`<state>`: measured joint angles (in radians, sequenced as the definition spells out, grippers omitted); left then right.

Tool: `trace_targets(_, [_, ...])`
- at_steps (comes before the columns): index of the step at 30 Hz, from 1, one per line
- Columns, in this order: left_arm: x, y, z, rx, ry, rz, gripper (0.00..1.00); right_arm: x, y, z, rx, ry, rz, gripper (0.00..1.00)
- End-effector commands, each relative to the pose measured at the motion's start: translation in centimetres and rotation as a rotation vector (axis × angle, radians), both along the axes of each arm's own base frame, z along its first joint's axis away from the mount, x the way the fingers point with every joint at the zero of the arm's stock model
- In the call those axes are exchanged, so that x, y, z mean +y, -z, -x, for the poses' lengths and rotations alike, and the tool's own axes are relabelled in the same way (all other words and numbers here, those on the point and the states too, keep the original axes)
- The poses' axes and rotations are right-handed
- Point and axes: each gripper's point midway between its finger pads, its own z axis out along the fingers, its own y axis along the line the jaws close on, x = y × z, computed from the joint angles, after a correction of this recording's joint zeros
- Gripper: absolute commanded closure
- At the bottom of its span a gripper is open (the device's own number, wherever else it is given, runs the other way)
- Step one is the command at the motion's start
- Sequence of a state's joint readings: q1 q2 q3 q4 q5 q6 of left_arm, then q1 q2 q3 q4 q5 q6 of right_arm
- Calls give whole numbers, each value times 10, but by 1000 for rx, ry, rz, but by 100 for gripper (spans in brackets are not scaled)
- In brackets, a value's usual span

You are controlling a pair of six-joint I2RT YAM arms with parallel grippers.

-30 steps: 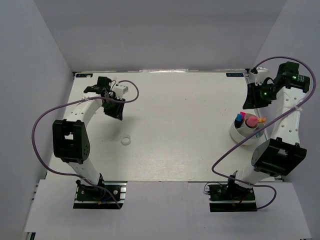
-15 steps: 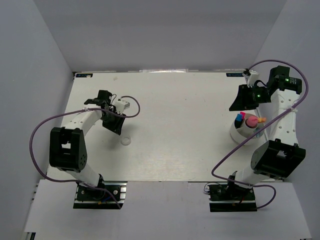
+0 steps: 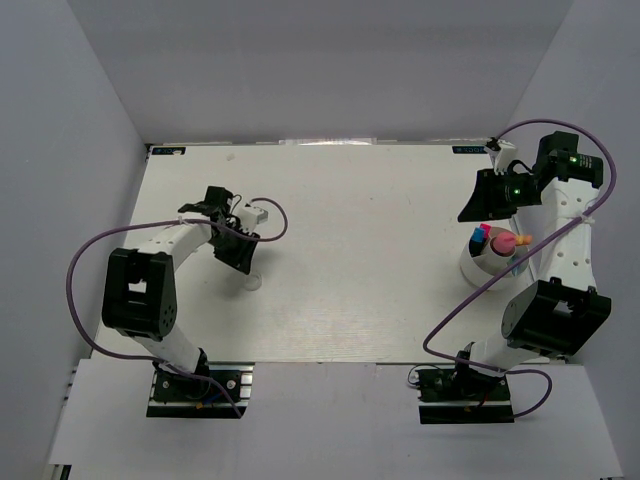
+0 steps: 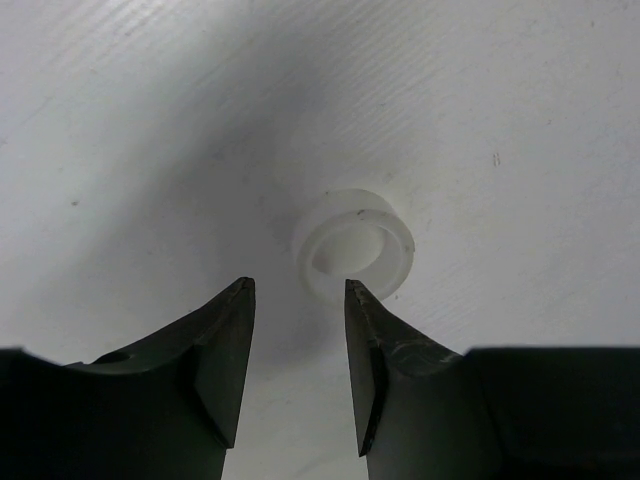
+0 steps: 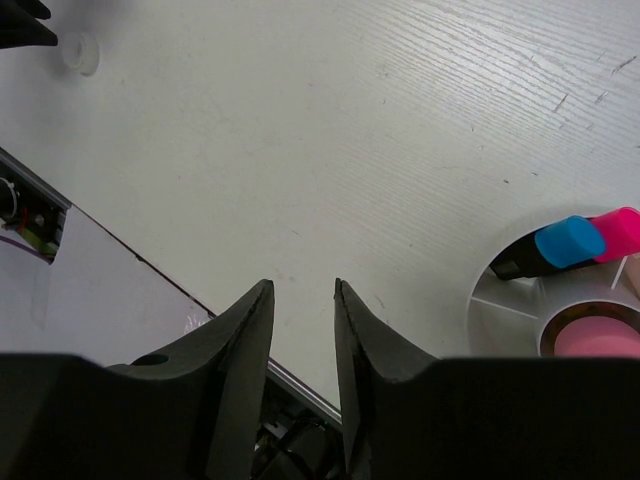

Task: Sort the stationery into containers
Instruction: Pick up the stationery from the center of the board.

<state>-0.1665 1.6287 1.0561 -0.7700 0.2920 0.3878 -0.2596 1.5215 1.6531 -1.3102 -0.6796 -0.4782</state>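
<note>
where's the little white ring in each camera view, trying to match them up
Top external: the white ring lies left of centre, just below the left gripper.
Left wrist: the white ring is mid-frame, just beyond the parted fingertips, untouched.
Right wrist: the white ring is tiny, in the top left corner.
Shared landmark: the left gripper sits next to the ring in all three views; in the right wrist view it is only a dark tip at the corner.

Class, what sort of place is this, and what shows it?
Probably a robot test cell: a white table boxed in by plain grey panels, two arms bolted at its near edge, and a cup of markers and a ring laid out.
</note>
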Motion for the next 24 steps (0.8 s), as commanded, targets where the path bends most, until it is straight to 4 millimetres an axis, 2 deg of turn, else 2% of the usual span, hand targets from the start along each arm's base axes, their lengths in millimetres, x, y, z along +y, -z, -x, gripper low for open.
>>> trace_targets(1, [-10, 5, 5, -5, 18, 29, 49, 1, -8, -2, -26, -4, 5, 64])
trace_targets(5, [-13, 9, 6, -18, 26, 9, 50, 0, -16, -5, -54, -3, 17, 65])
trace_targets(8, [-7, 15, 3, -42, 6, -22, 52, -3, -27, -11, -99, -6, 33, 67])
trace_targets(13, [-5, 26, 4, -29, -10, -48, 60, -2, -67, -22, -277, -18, 59, 72])
trace_targets(16, [-7, 28, 3, -15, -18, -39, 66, 6, -91, -24, -398, -70, 80, 70])
trace_targets(18, [-13, 29, 7, 26, -20, -10, 72, 15, -98, -23, -453, -127, 102, 64])
trace_targets(19, [-18, 20, -2, 17, -18, 11, 75, 16, -102, -23, -479, -146, 119, 62])
trace_targets(21, [-35, 4, -7, 35, -4, 94, 86, 30, -106, -21, -533, -223, 155, 55])
trace_targets(22, [-44, -13, -15, 22, 3, 143, 89, 29, -104, -20, -545, -222, 194, 47])
trace_targets(23, [-60, -27, -15, 27, 8, 233, 91, 44, -109, -24, -597, -269, 216, 35])
trace_targets(24, [-71, -38, -17, 26, 15, 277, 93, 45, -111, -24, -627, -281, 262, 33])
